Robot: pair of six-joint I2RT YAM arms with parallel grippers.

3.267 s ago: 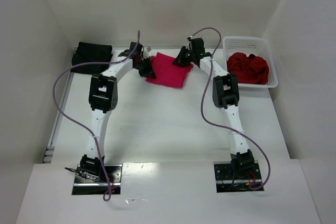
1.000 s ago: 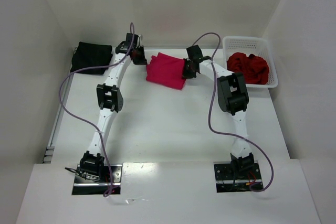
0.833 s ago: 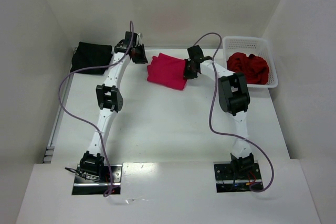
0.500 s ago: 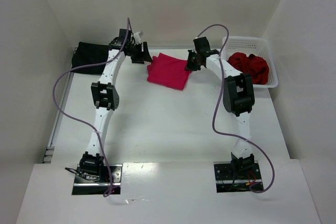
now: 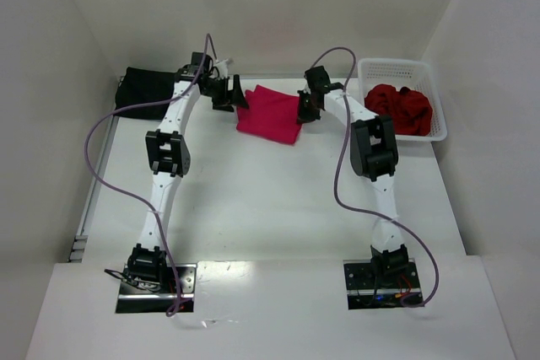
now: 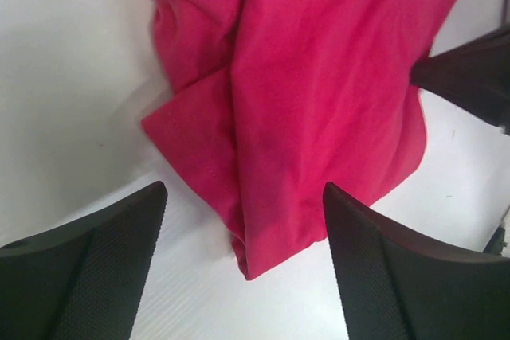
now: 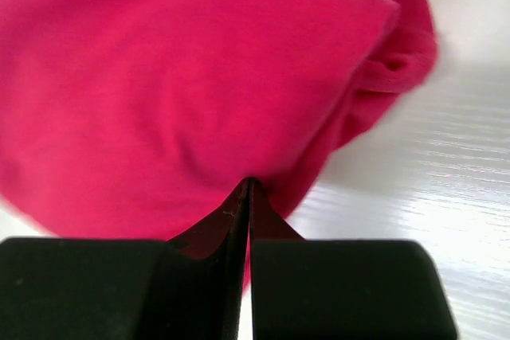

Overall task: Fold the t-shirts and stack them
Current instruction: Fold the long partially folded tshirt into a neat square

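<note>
- The crimson-pink soft cloth t-shirt (image 5: 270, 113) lies folded into a rough, plain rectangle at 12 o'clock on the far part of the surface. The left wrist view (image 6: 319, 93) shows layered folds, a stitched hem and a pointed lower corner.
- The black cloth t-shirt (image 5: 148, 90) is a flat, matte, folded block at 10 o'clock, against the far left corner.
- The darker red cloth t-shirts (image 5: 399, 109) form a crumpled, unfolded heap at 2 o'clock inside the white plastic lattice basket (image 5: 441, 120), which is rectangular with open mesh walls.
- The left gripper (image 5: 234, 93) has its black textured fingers (image 6: 88, 268) spread wide apart. It is at 9 o'clock of the crimson-pink t-shirt and nothing is held between them (image 6: 243, 197).
- The right gripper (image 5: 305, 110) is at 3 o'clock of the same t-shirt with its fingers pressed together. The tips meet the cloth's rounded folded edge (image 7: 247, 185); whether any cloth is pinched cannot be told.
- The white surface (image 5: 270, 200) is smooth and faintly glossy, with fine streaks in the wrist views.
- Plain matte white walls (image 5: 253, 6) enclose it on the left, far and right sides.
</note>
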